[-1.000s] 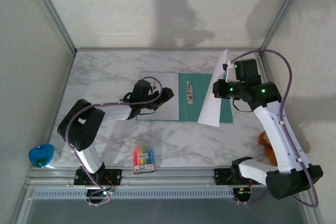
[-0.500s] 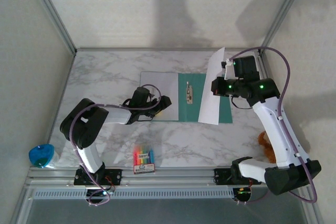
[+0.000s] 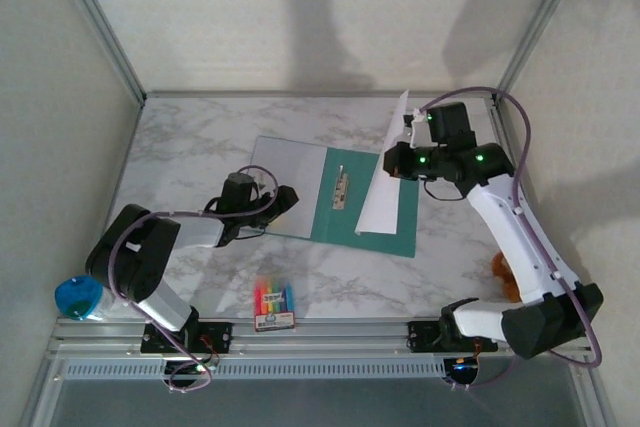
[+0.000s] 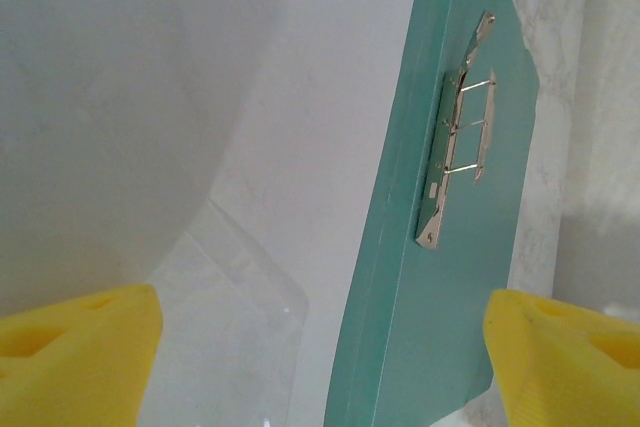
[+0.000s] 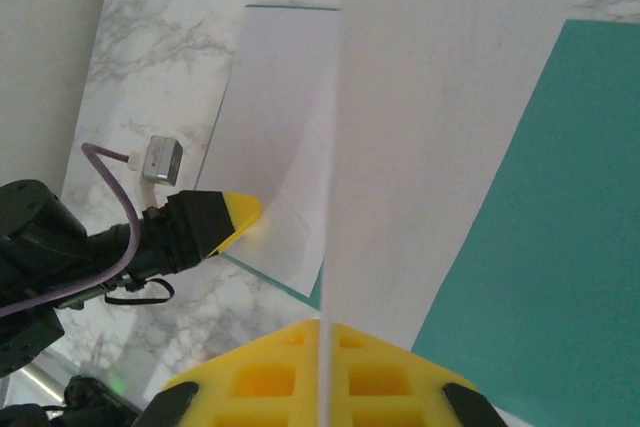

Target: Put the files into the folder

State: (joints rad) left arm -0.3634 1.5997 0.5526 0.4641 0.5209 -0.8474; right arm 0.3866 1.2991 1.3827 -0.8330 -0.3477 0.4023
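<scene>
**A:** What do we see at the right gripper point(image 5: 322, 372)?

**B:** Its yellow pads are pinched tight on a white sheet point(image 3: 383, 187). From the wrist we see that sheet's face spread broadly up and to the right. It stands tilted over the right-hand panel of the folder point(image 3: 335, 225), and we cannot tell whether its lower edge touches the teal.

**A:** And the left gripper point(image 4: 320, 357)?

**B:** Its jaws are spread wide with nothing between them, low at the folder's left panel. Its wrist view cuts both pads off at the bottom corners. From above, the wrist body hides its fingers.

**A:** What lies on the folder?

**B:** A pale sheet point(image 3: 285, 172) lies flat on the left panel. We cannot make out whether a clear cover lies over it. A metal clip point(image 4: 455, 162) runs beside the spine.

**A:** Further out?

**B:** A crayon box point(image 3: 273, 305) sits nearer the arm bases than the folder, well apart from it. A blue object point(image 3: 78, 295) lies far to the folder's left. Something brown and furry point(image 3: 503, 275) to the right is half hidden by the right arm, and we cannot name it.
</scene>
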